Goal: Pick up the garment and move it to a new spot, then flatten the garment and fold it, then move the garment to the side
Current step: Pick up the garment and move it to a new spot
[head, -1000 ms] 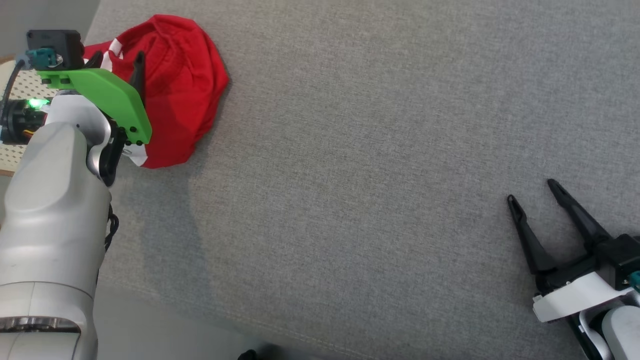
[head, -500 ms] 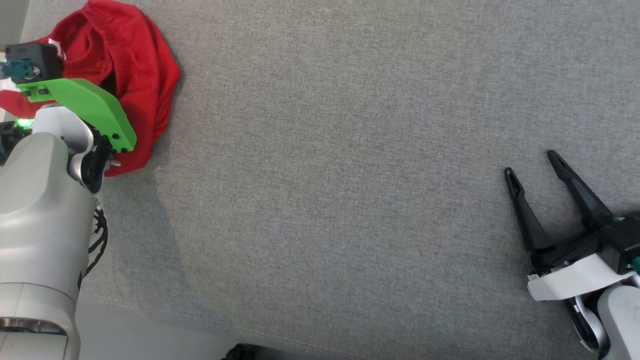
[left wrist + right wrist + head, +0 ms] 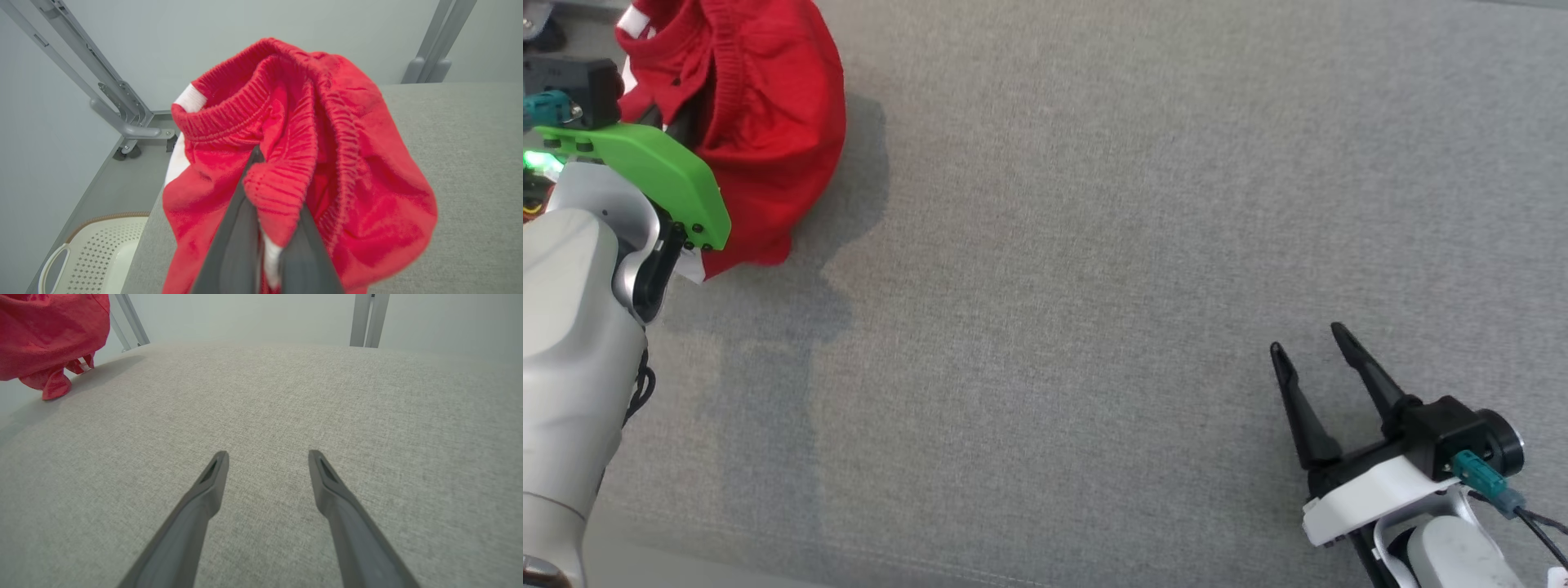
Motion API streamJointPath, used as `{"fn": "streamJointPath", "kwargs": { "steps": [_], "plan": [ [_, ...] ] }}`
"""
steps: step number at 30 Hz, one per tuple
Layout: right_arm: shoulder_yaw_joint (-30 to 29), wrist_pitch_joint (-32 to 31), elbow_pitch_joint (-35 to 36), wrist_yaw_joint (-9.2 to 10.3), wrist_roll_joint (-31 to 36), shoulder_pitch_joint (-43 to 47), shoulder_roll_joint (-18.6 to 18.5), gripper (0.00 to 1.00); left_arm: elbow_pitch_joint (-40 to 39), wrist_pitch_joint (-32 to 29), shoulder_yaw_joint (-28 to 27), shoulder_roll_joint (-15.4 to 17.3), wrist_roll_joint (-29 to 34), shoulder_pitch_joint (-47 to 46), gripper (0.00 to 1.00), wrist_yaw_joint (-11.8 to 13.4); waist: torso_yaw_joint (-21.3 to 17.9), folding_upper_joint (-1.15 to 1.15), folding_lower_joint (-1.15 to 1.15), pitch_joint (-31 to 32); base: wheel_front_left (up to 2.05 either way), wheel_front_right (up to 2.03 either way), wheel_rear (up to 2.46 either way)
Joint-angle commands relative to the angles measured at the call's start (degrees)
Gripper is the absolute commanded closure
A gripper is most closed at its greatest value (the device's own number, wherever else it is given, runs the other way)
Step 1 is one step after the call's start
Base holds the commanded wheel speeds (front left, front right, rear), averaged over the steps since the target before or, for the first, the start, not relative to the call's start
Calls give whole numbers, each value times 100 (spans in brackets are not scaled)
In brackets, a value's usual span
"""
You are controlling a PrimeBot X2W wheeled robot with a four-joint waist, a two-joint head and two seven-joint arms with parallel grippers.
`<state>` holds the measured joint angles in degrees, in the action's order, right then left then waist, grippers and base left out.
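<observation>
1. The left tool, spread a second ago, has pressed together and now pinches the red garment by its ribbed waistband.
2. The garment hangs bunched, lifted just off the table at its far-left corner.
3. The right tool stays spread at the near right, holding nothing.
4. The pickup looks secured; carrying the garment to a new spot should come next.
</observation>
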<state>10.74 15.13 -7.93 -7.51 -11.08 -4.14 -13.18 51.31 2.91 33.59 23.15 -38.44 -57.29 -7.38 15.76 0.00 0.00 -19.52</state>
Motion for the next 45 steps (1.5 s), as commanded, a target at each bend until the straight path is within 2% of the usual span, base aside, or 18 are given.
{"fn": "streamJointPath", "kwargs": {
  "steps": [1,7,13,19,24,26,32,39,40,41,45],
  "plan": [
    [39,0,-33,4,-68,118,88,0,-146,12,105,122,-33,24,100,-8,-444,0,0,884,0,0,0],
    [127,1,-97,4,-105,329,395,0,-988,-110,648,466,-186,-32,100,-9,-1132,0,0,1474,0,0,0],
    [134,1,-104,4,-116,417,539,0,-1652,-208,893,461,-304,14,100,-9,-1939,0,0,1729,0,0,0],
    [108,1,-61,4,-116,367,625,0,-2053,-331,1045,74,-441,175,100,25,-2581,0,0,1535,0,0,0],
    [51,1,-14,4,-113,236,700,0,-2090,-290,1320,-368,-366,303,100,39,-2890,0,0,1181,0,0,0],
    [60,1,6,4,-107,157,758,0,-1940,-221,1617,-609,-163,391,100,33,-3012,0,0,909,0,0,0],
    [58,1,53,4,-90,-29,824,0,-1216,8,2383,-1029,375,567,100,12,-3110,0,0,424,0,0,0],
    [94,1,24,4,-63,-194,876,0,-178,348,2818,-1507,435,908,100,0,-3128,0,0,238,0,0,0],
    [116,1,16,4,-59,-205,878,0,-39,384,2886,-1566,445,963,88,-3,-3105,0,0,258,0,0,0],
    [121,1,3,4,-54,-200,878,0,59,430,2922,-1616,436,1002,0,-5,-3080,0,0,289,0,0,0],
    [108,1,-26,4,-43,-64,839,0,221,917,2864,-1816,339,1084,0,23,-2875,0,0,570,0,0,0]
  ]
}}
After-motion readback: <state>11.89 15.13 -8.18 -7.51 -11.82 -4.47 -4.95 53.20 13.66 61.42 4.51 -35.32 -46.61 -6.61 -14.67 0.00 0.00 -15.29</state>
